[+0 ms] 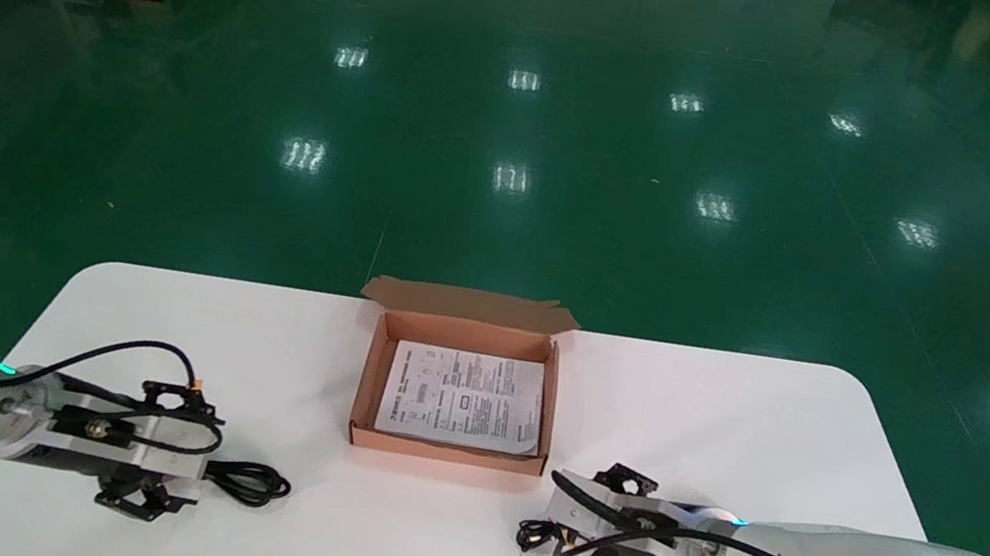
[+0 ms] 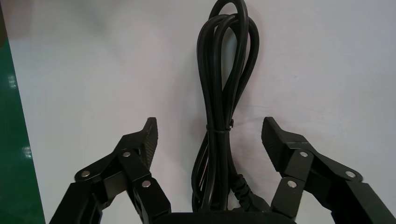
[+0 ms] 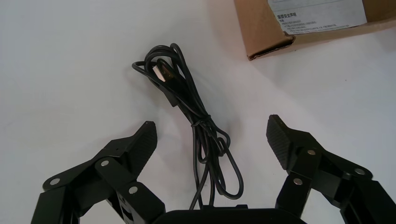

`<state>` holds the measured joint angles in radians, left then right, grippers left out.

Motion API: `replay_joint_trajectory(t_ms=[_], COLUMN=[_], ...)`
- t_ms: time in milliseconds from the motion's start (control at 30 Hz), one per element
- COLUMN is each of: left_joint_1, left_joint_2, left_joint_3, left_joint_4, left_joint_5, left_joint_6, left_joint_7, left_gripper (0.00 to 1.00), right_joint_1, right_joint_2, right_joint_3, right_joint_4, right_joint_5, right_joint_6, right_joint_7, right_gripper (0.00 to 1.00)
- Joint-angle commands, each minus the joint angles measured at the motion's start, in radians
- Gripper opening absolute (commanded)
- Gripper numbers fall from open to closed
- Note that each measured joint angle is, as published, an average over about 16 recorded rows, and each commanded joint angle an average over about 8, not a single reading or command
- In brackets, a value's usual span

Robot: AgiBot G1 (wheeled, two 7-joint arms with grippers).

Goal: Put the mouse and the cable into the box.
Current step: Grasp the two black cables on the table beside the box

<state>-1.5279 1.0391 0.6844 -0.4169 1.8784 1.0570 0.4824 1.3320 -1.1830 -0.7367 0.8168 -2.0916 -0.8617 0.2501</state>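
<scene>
A thick black power cable (image 2: 219, 88), tied in a bundle, lies on the white table between the spread fingers of my left gripper (image 2: 209, 128), which is open around it and touches nothing. In the head view this cable (image 1: 253, 483) lies at the front left, just ahead of the left gripper (image 1: 185, 459). My right gripper (image 3: 211, 126) is open over a thin black USB cable (image 3: 205, 135) with its plug (image 3: 163, 74) showing. The right gripper (image 1: 563, 532) hovers at the front right beside that thin cable (image 1: 533, 534). No mouse body shows in any view.
An open brown cardboard box (image 1: 447, 450) stands at the table's middle with a printed sheet (image 1: 463, 396) flat inside; its near corner (image 3: 266, 39) lies just beyond the thin cable. The white table (image 1: 727, 431) spreads wide on both sides. Green floor lies beyond.
</scene>
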Motion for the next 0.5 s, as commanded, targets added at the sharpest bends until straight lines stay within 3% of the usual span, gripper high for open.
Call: replay_joint_trajectory(t_ms=[33, 500], left_joint_1=[0.000, 0.001], left_joint_2=[0.000, 0.000], left_joint_3=[0.000, 0.000], left_joint_4=[0.000, -0.001], left_joint_5=[0.000, 0.000], left_joint_6=[0.000, 0.000], left_joint_7=[0.000, -0.001], left_gripper=[0.00, 0.00], right_joint_1=[-0.001, -0.002], right_joint_2=[0.000, 0.001], right_joint_3=[0.000, 0.001], right_joint_4=[0.002, 0.007], right_joint_5=[0.001, 0.003], right_joint_6=[-0.001, -0.002], right_joint_7=[0.000, -0.001], right_gripper=[0.00, 0.00])
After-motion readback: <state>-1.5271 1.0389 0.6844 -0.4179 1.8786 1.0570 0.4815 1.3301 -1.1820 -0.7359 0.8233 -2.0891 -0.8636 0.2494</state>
